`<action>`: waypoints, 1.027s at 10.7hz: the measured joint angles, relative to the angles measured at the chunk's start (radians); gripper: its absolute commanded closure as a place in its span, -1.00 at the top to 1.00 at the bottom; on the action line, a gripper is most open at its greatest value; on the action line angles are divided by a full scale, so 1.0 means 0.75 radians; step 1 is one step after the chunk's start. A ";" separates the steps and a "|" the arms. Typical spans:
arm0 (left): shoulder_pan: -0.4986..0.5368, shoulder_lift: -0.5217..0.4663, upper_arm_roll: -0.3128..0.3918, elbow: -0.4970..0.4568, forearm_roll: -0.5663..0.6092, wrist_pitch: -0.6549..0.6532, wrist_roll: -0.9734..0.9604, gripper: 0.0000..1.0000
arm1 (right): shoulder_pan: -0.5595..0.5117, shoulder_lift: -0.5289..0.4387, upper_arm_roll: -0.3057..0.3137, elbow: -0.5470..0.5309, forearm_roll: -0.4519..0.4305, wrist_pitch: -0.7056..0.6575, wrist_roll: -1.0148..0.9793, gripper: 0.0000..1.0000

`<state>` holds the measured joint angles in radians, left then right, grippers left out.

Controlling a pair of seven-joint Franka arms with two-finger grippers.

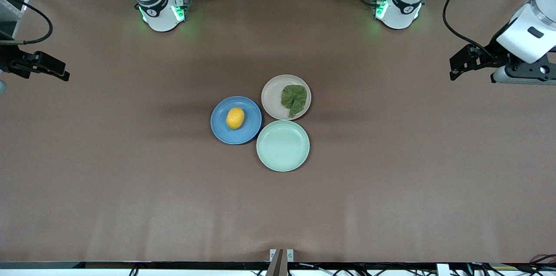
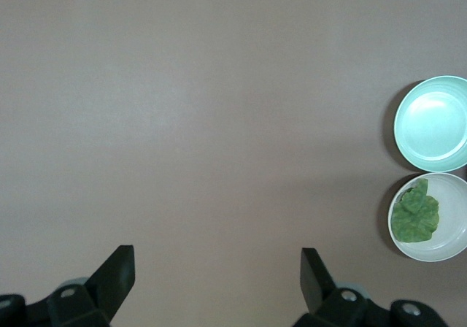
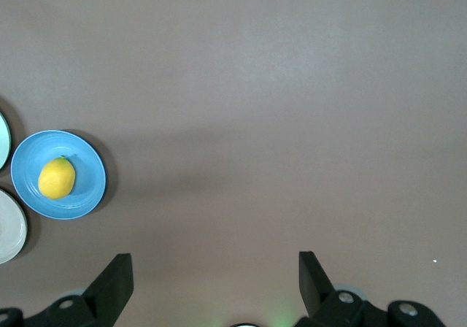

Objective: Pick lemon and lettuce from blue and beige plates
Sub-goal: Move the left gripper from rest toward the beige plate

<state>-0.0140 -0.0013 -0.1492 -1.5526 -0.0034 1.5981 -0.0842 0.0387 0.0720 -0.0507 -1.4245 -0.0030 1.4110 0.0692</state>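
The yellow lemon (image 1: pixel 235 118) lies on the blue plate (image 1: pixel 221 127) at mid-table. The green lettuce (image 1: pixel 294 98) lies on the beige plate (image 1: pixel 273 93), which touches the blue plate and is a little farther from the front camera. My left gripper (image 1: pixel 454 67) hangs open and empty over bare table at the left arm's end. Its wrist view (image 2: pixel 217 265) shows the lettuce (image 2: pixel 415 214) on the beige plate (image 2: pixel 452 221). My right gripper (image 1: pixel 65 75) hangs open and empty at the right arm's end. Its wrist view (image 3: pixel 216 268) shows the lemon (image 3: pixel 56 178) on the blue plate (image 3: pixel 86 188).
A pale mint-green plate (image 1: pixel 282 145) lies empty, touching both other plates and nearest to the front camera. It also shows in the left wrist view (image 2: pixel 432 122). Brown table surface (image 1: pixel 130 180) stretches wide around the three plates.
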 measured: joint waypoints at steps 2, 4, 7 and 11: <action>0.000 0.001 -0.002 0.000 0.000 -0.002 0.000 1.00 | 0.000 0.000 0.000 0.000 0.000 0.000 0.000 1.00; -0.003 0.002 -0.003 0.000 0.000 -0.002 0.000 1.00 | 0.000 0.000 0.000 0.000 0.000 0.000 0.000 1.00; -0.017 0.020 -0.008 0.000 0.000 -0.006 0.000 1.00 | 0.000 0.001 0.000 0.000 0.000 0.000 0.000 1.00; -0.052 0.118 -0.087 -0.011 -0.005 -0.012 -0.117 1.00 | 0.000 0.002 0.001 0.000 0.001 0.000 0.000 1.00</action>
<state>-0.0527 0.0869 -0.2145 -1.5611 -0.0071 1.5891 -0.1718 0.0387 0.0737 -0.0498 -1.4246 -0.0025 1.4110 0.0692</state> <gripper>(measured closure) 0.000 0.000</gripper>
